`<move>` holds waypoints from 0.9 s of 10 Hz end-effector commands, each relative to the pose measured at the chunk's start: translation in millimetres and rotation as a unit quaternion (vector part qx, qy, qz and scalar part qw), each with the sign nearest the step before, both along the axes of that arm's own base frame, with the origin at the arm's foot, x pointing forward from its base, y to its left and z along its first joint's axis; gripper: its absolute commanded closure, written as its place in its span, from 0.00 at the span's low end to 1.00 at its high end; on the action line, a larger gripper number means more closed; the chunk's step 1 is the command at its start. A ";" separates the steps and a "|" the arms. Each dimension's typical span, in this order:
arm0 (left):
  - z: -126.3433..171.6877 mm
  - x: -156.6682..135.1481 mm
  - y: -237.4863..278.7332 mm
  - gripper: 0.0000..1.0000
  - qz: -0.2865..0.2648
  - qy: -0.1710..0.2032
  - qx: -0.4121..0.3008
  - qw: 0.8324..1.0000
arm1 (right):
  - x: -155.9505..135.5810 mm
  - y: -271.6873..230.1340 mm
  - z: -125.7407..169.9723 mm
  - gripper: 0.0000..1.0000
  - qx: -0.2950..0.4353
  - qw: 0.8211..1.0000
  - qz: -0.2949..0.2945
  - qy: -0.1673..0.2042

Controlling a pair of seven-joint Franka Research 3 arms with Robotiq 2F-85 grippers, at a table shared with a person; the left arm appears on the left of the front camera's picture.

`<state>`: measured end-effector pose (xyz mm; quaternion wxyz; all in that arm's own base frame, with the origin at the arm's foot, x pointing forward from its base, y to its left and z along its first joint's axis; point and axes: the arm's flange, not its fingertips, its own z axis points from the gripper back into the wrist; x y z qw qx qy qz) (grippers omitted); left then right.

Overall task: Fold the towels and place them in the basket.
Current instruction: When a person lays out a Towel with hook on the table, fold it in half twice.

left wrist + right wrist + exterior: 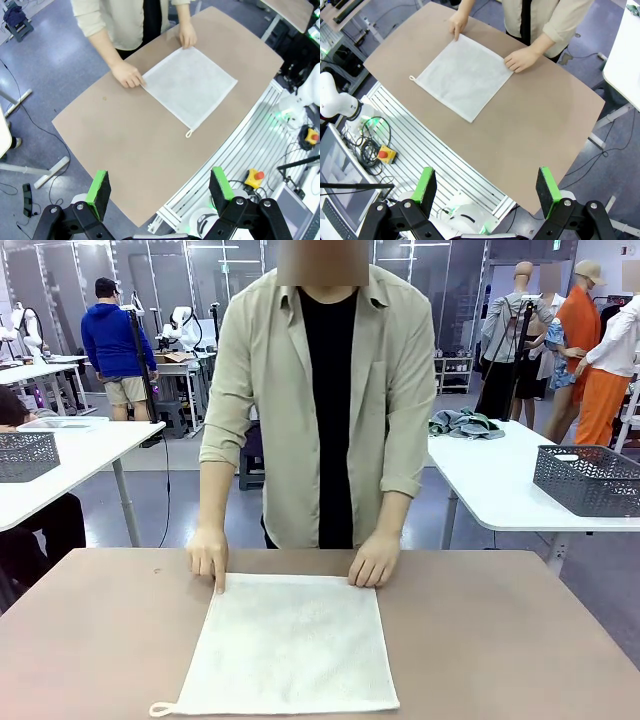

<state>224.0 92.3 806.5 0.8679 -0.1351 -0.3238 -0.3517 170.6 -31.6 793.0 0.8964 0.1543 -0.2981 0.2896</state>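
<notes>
The left gripper [159, 175] hangs high over the near edge of the brown rounded table [130, 145], its green-padded fingers spread wide with nothing between them. Well ahead of it and far below, the off-white square terry-cloth towel [190, 85] lies flat and unfolded on the tabletop, its small corner loop [189, 133] on the corner nearest this gripper. The right gripper [486, 172] is likewise spread and empty, with the towel well ahead of it and far below. Beyond both grippers, at the towel's far edge, a person in a beige shirt rests one hand [208, 555] on one far corner and the other hand [375, 560] on the other
</notes>
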 end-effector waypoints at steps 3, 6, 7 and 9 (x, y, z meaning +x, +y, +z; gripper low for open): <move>0.4 -1.3 -1.2 0.00 -0.004 -0.003 0.001 1.000 | 1.0 1.3 -0.5 0.00 -0.002 1.000 0.008 0.000; 0.4 -1.3 -1.2 0.00 -0.004 -0.003 0.001 1.000 | 1.0 1.3 -0.5 0.00 -0.002 1.000 0.008 0.000; 0.4 -1.3 -1.2 0.00 -0.004 -0.003 0.001 1.000 | 1.0 1.3 -0.5 0.00 -0.002 1.000 0.008 0.000; 4.9 2.4 -14.0 0.00 -0.033 -0.023 0.048 0.998 | 2.2 5.7 0.4 0.00 -0.023 1.000 0.013 -0.006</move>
